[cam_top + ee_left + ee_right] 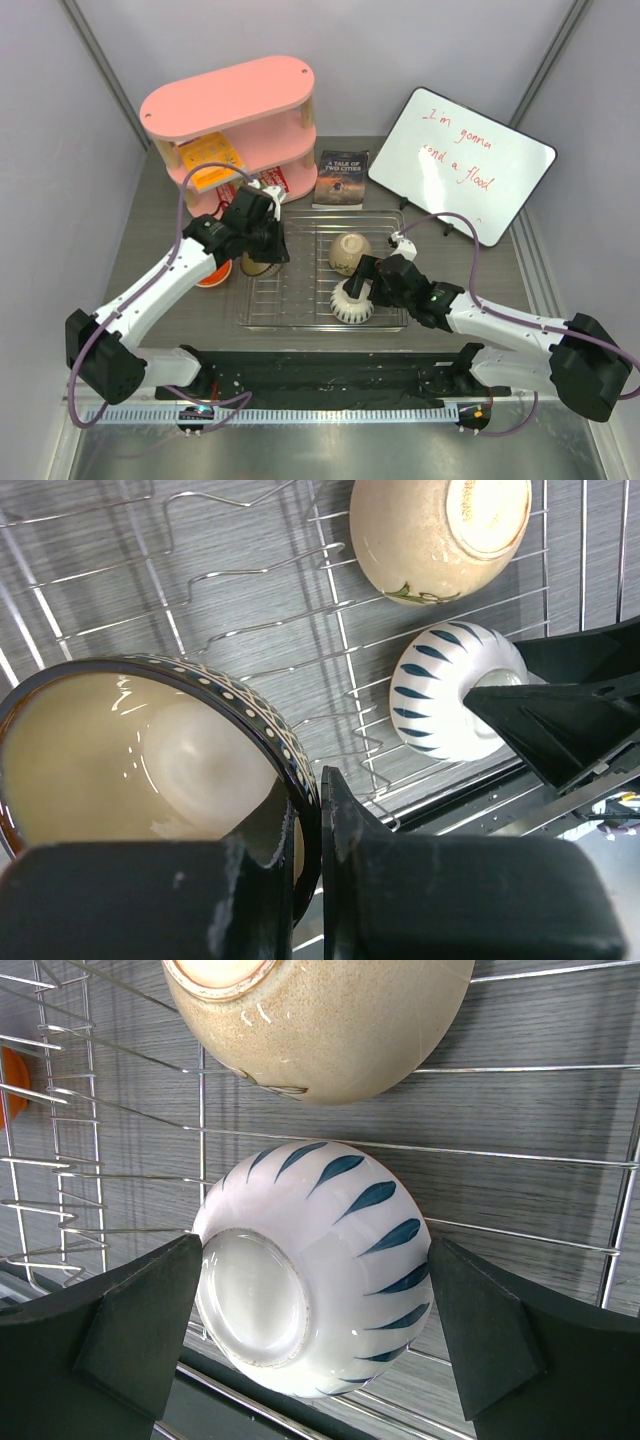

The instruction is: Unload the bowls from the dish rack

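Left claw (320,815) clamps the rim of the dark bowl (120,750) at the left end of the dish rack (290,300); right claw (318,1270), spread wide, straddles the upturned blue-streaked white bowl (340,1210) inside. We fear its glossy dome squirting free when squeezed.

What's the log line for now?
left gripper: pinching rim of dark bowl | right gripper: astride white bowl, grip unconfirmed | beige bowl: in dish rack | orange bowl: outside rack

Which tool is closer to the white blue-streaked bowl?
Right. The right tool straddles the white bowl, a finger each side; the left tool is across the rack, pinching the dark bowl.
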